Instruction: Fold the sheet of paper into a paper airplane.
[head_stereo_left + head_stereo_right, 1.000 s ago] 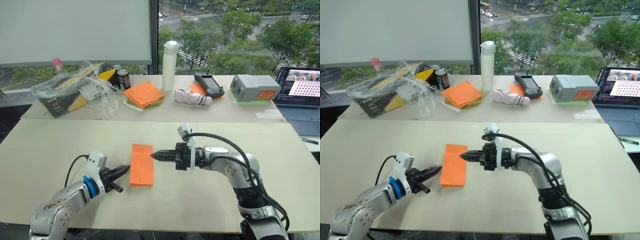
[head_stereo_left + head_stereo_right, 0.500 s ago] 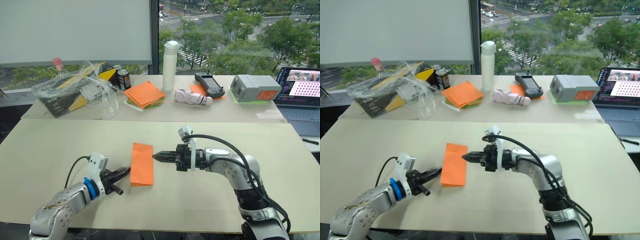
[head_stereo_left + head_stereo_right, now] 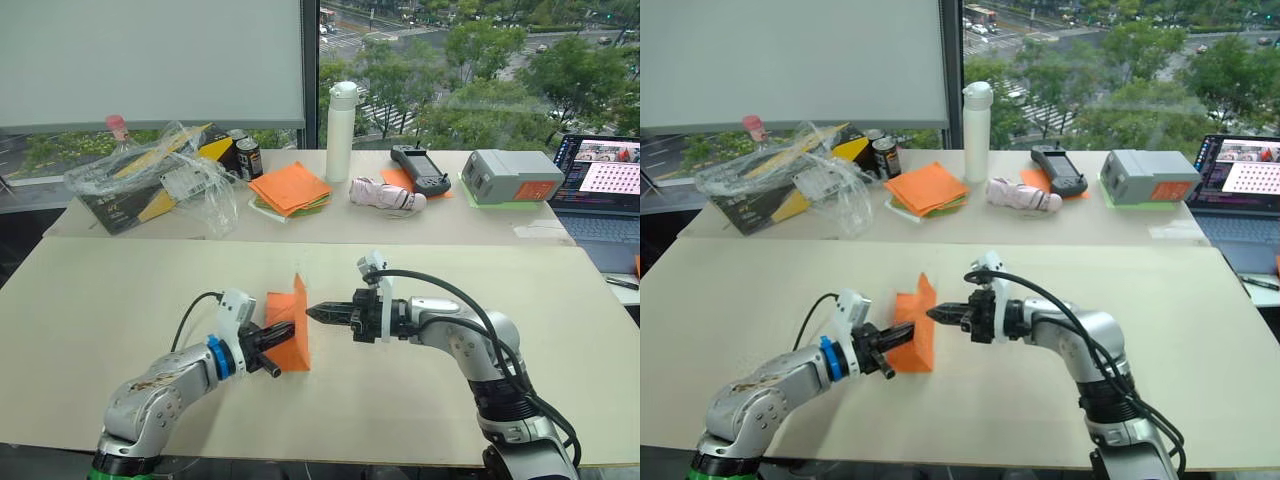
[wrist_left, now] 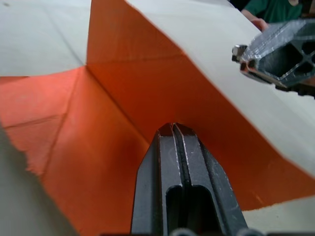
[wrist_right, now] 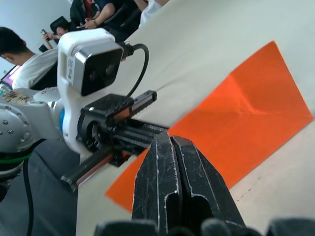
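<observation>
Orange sheet of paper (image 3: 289,322) lies near the middle of the pale front table (image 3: 90,300), already folded into a narrow strip, with its right side flipped up into a tall standing flap. The left gripper (image 3: 277,333) reaches in from the robot's left, and its tips overlap the paper's near half; in the left wrist view its 2 black fingers (image 4: 172,162) are pressed together with no gap, resting over the creased orange surface (whether they pinch a layer cannot be told). The right gripper (image 3: 312,313) points in from the opposite side, its tip just beside the paper's right edge, about level with the raised flap. Its fingers (image 5: 170,167) are also closed tight on each other, holding nothing.

On the rear table (image 3: 300,228) sit a stack of orange and green sheets (image 3: 290,188), a tall white bottle (image 3: 340,130), 2 dark cans (image 3: 243,155), a crumpled clear plastic bag (image 3: 160,180) over a yellow and black box, a handheld controller (image 3: 420,168), a grey box (image 3: 512,175) and an open laptop (image 3: 605,185) at the far right.
</observation>
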### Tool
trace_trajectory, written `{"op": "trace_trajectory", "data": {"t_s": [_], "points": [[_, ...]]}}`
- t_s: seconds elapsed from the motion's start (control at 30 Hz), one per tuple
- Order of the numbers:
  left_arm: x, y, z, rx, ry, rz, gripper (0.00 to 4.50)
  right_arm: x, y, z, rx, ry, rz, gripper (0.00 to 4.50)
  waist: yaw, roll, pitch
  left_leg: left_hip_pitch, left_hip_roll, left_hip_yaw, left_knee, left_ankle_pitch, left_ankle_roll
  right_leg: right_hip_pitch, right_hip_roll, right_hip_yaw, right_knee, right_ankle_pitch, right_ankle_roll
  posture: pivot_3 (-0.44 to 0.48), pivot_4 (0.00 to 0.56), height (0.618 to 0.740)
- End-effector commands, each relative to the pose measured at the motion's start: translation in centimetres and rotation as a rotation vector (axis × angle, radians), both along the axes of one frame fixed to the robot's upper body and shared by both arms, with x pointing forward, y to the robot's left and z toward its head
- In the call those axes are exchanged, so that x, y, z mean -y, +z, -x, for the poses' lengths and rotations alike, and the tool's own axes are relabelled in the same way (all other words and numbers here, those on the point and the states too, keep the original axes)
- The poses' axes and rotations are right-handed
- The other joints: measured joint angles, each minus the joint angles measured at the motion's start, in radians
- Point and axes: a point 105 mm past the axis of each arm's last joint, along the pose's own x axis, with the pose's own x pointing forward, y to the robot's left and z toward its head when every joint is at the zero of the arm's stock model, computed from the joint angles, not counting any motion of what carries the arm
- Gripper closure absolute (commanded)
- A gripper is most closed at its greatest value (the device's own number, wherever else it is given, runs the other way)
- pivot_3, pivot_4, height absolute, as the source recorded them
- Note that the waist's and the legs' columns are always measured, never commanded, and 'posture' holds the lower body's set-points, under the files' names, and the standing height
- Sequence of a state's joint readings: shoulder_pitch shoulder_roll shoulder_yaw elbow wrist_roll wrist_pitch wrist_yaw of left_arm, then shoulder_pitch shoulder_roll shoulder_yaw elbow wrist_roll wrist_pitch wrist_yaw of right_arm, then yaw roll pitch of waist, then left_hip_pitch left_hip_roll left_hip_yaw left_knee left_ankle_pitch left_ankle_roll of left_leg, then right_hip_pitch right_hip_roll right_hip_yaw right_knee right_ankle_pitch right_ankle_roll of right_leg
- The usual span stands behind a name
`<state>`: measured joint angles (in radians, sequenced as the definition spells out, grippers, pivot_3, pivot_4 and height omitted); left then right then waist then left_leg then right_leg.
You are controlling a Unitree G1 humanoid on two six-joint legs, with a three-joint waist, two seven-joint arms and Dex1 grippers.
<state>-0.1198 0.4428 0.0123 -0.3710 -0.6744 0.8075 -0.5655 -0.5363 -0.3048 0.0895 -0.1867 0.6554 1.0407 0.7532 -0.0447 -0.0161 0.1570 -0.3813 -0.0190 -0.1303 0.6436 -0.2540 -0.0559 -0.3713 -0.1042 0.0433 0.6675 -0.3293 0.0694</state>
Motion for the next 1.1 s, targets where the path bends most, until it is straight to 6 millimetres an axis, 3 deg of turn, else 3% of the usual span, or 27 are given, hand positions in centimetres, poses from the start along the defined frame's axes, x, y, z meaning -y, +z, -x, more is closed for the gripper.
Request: {"op": "trace_trajectory", "data": {"t_s": [0.03, 0.33, 0.7, 1.1], "points": [[0.5, 0.6, -0.3, 0.028, -0.031, -0.004, 4.50, 0.0, 2.1, 0.2, 0.056, 0.004, -0.068, 4.47, 0.000, 0.000, 0.000, 0.000, 0.000, 0.000, 0.000, 0.000, 0.000, 0.000, 0.000, 0.000, 0.000, 0.000, 0.000, 0.000, 0.150, 0.740], [1.1, -0.7, -0.5, 0.012, -0.065, -0.047, 4.50, 0.4, 2.4, -0.2, 0.081, -0.036, -0.057, 4.47, -0.001, 0.000, 0.000, 0.000, 0.000, 0.000, 0.000, 0.000, 0.000, 0.000, 0.000, 0.000, 0.000, 0.000, 0.000, 0.000, 0.150, 0.740], [1.2, -1.7, -0.3, -0.001, -0.070, -0.066, 4.50, 1.0, -2.6, 0.1, 0.149, -0.027, 0.218, 4.47, -0.001, 0.000, 0.000, 0.000, 0.000, 0.000, 0.001, 0.000, 0.000, 0.000, 0.000, 0.000, 0.000, 0.000, 0.000, 0.000, 0.150, 0.740], [0.8, -1.9, 0.0, -0.005, -0.012, -0.053, 4.50, 1.4, -4.5, 0.3, 0.106, -0.035, 0.249, 4.47, 0.000, 0.000, 0.000, 0.000, 0.000, 0.000, 0.001, 0.000, 0.000, 0.000, 0.000, 0.000, 0.000, 0.000, 0.000, 0.000, 0.150, 0.740]]}}
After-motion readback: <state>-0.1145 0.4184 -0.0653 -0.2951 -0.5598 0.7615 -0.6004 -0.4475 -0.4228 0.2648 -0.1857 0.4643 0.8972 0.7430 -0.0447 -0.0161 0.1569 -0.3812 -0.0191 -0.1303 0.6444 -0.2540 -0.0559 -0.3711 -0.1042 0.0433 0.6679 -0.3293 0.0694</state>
